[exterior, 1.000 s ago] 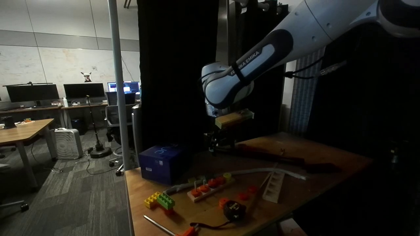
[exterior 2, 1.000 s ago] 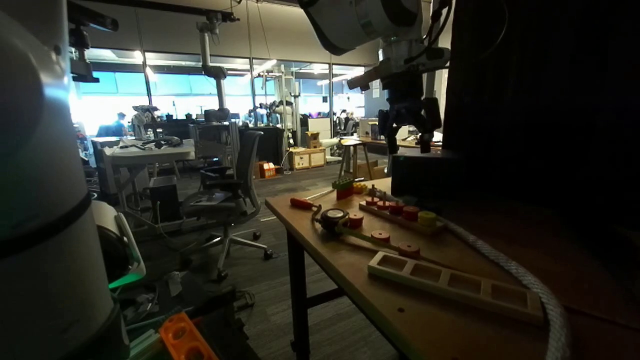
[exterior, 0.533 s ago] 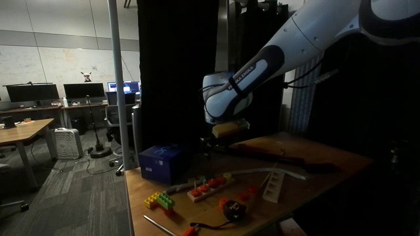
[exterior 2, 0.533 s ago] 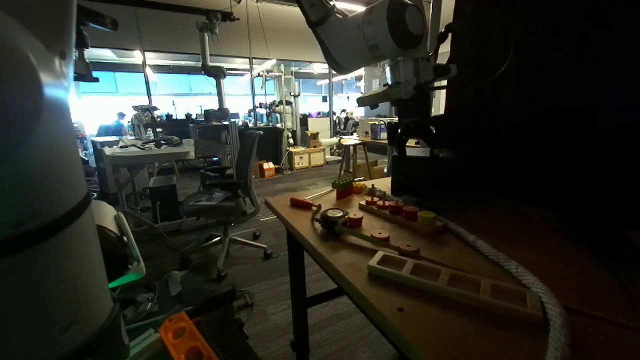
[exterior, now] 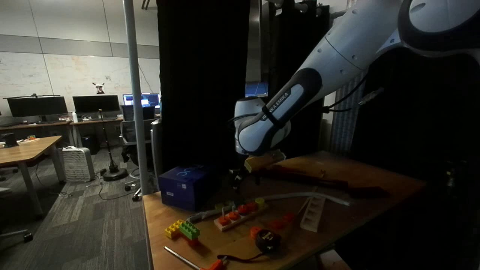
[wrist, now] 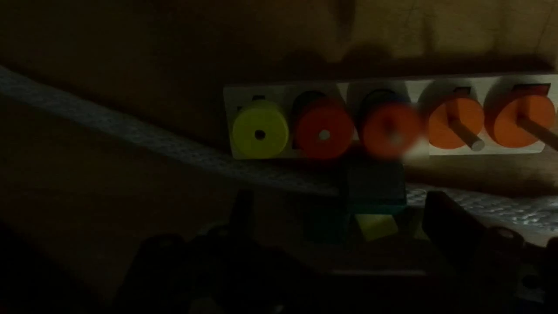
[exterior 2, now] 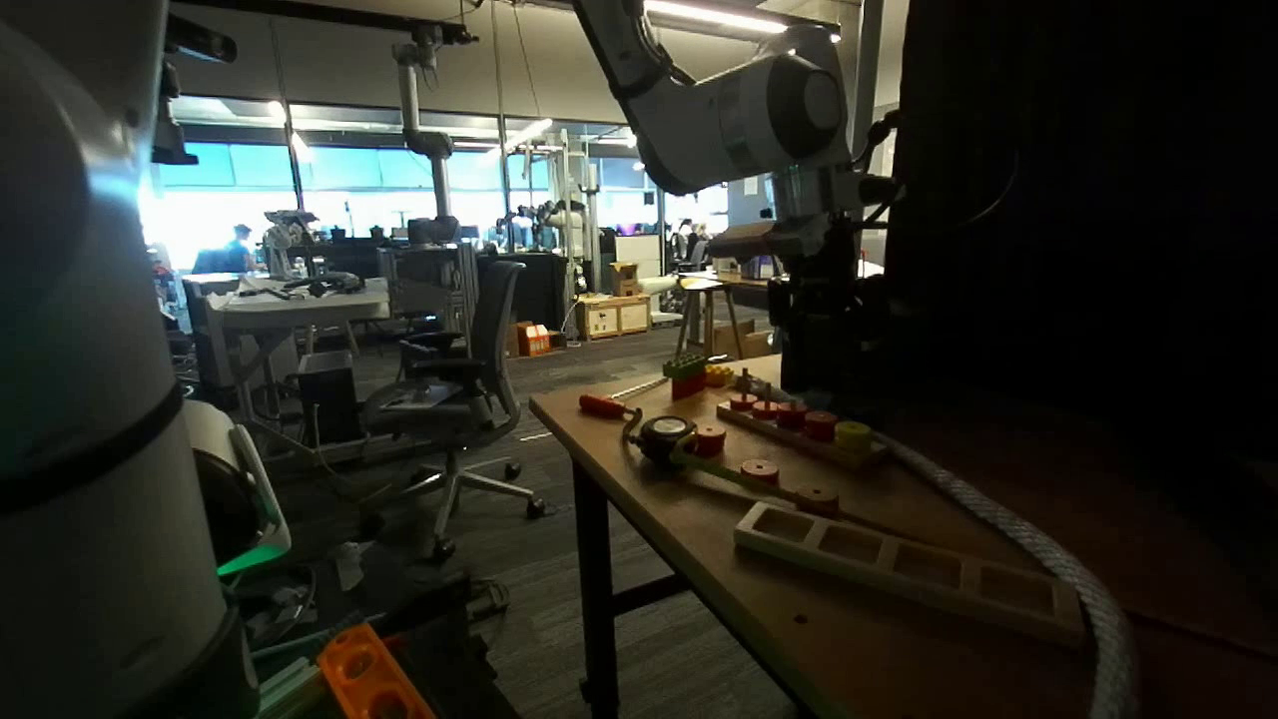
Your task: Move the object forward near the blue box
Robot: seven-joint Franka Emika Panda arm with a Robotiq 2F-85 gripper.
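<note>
The dark-blue box (exterior: 183,187) stands at the table's far left corner in an exterior view. My gripper (exterior: 247,184) points down beside it, above the table behind the peg board. In the wrist view my gripper (wrist: 338,196) is open, its two dark fingers wide apart with nothing held. Between and below them lie a dark teal block (wrist: 377,187), a second dark green block (wrist: 327,224) and a small yellow piece (wrist: 377,226). This view is very dark, so their exact shapes are unclear. The teal block also shows dimly in an exterior view (exterior: 239,202).
A peg board (exterior: 242,217) with red, orange and yellow rings lies in front of the gripper. A grey rope (exterior 2: 998,524) runs behind it. Toy bricks (exterior: 189,229), a tape measure (exterior: 267,241), a screwdriver (exterior 2: 604,405) and a wooden frame (exterior 2: 909,569) lie on the table.
The arm has come down steadily, bringing the gripper from well above the table to low behind the peg board. The box and the table items have not moved.
</note>
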